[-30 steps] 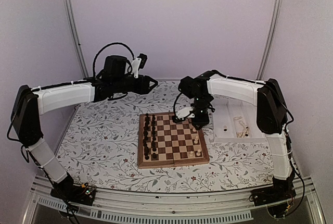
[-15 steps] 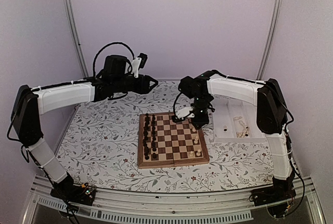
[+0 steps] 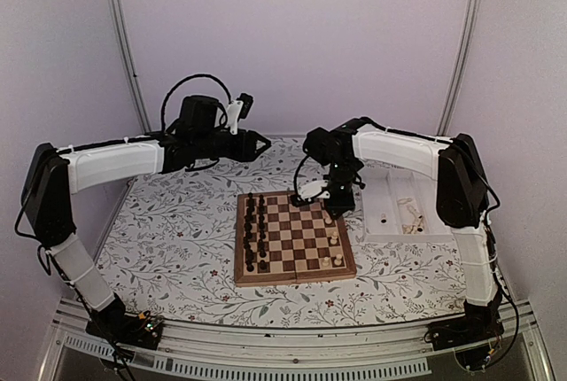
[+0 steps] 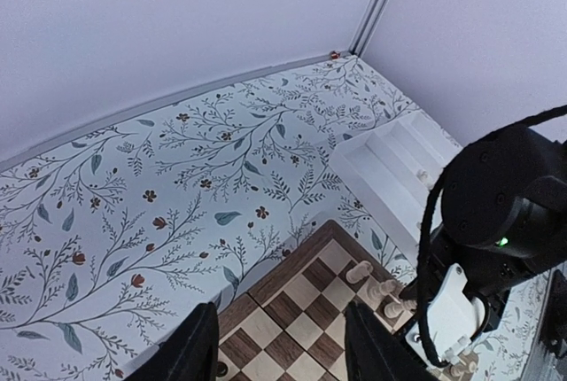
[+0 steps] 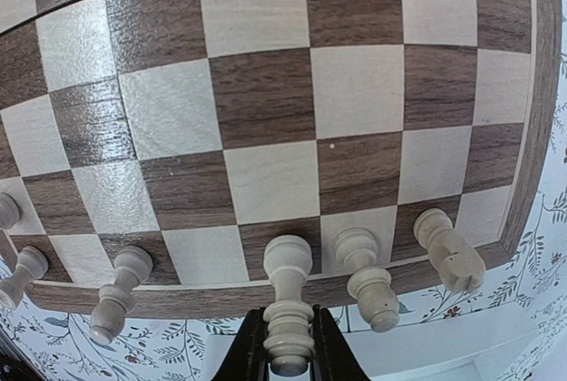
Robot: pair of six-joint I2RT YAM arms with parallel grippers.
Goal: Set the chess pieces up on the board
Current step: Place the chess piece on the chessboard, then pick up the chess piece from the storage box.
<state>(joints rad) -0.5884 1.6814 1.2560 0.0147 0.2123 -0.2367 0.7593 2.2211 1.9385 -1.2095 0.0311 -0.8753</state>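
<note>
Gripping one pale chess piece (image 5: pixel 288 310), right claw (image 5: pixel 286 359) is closed over the board (image 5: pixel 266 115) edge row, with more pale pieces either side. Left claw (image 4: pixel 279 350) hangs with fingers apart above the board's far corner. Desk (image 3: pixel 168 230): floral-print cover. White tray (image 3: pixel 394 193) right of right claw. Walls (image 3: pixel 292 35) plain lilac.

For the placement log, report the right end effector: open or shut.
Right end effector shut on a pale chess piece: its fingers press the piece's sides in the wrist view.
</note>
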